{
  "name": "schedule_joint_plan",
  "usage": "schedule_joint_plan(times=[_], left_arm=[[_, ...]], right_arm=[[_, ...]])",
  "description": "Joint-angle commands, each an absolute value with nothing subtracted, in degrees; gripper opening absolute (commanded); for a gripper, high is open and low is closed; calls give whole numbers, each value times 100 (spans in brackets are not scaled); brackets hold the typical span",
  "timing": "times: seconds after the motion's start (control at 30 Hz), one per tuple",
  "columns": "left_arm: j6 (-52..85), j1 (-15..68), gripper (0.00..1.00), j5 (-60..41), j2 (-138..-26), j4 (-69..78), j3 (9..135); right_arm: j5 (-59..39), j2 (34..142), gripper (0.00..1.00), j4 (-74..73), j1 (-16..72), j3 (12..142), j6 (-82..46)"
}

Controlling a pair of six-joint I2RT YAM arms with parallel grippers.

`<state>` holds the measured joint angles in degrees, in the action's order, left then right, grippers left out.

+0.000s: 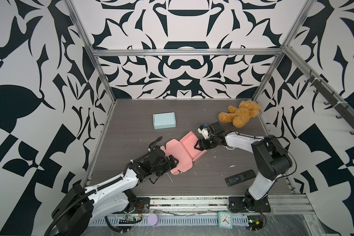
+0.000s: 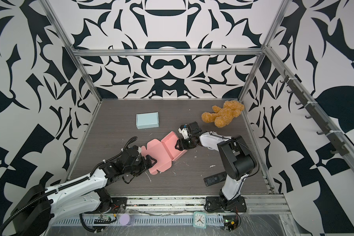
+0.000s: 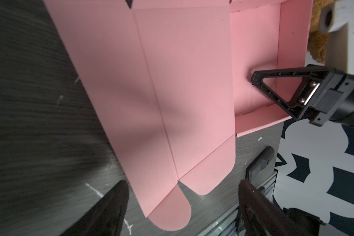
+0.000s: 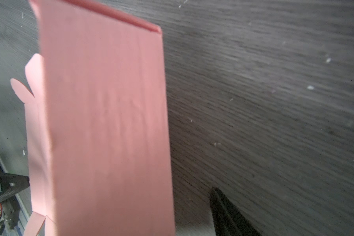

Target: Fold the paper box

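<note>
The pink paper box (image 1: 182,151) lies half folded mid-table, with its tray walls raised on the right and its lid panel and rounded tabs (image 3: 172,212) flat toward the left. My left gripper (image 1: 171,165) is open at the lid's near-left end, its dark fingertips (image 3: 119,196) on either side of a tab without touching it. My right gripper (image 1: 198,145) is open and straddles the tray's right wall (image 4: 102,122). One of its fingers (image 3: 262,81) is inside the tray. The other finger (image 4: 225,208) stands outside, a gap away from the wall.
A folded light-blue box (image 1: 164,121) sits at the back. A brown teddy bear (image 1: 240,113) lies in the back right corner, and a black remote (image 1: 240,177) by the right arm's base. A clock (image 1: 225,219) and a purple disc (image 1: 152,219) rest on the front rail.
</note>
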<state>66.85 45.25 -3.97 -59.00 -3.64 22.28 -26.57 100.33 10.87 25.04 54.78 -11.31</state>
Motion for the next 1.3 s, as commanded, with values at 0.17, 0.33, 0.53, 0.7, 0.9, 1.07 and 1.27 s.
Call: schedule_joint_plan(times=[0.17,0.33,0.53,0.7,0.9,1.07,1.27], left_arm=[[7281,4397,81,-376,-6109,802,1698],[7399,4395,80,-483,-6419,1259,1679],[7468,4394,61,-535,-6688,1644,1689],[7515,4395,47,-503,-6672,1595,1689],[7542,4395,30,-396,-6513,1268,1718],[7505,4395,24,-317,-6358,859,1835],[7452,4395,18,-204,-6155,448,1931]], right_arm=[[-2678,9974,69,1055,2474,5440,-1160],[-2668,9958,69,1064,2478,5440,-1160],[-2674,9945,69,1089,2479,5440,-1160],[-2678,9889,71,1099,2481,5432,-1160],[-2685,9772,75,1107,2478,5405,-1168],[-2698,9609,85,1092,2478,5308,-1204],[-2589,9239,99,1107,2476,5119,-1243]])
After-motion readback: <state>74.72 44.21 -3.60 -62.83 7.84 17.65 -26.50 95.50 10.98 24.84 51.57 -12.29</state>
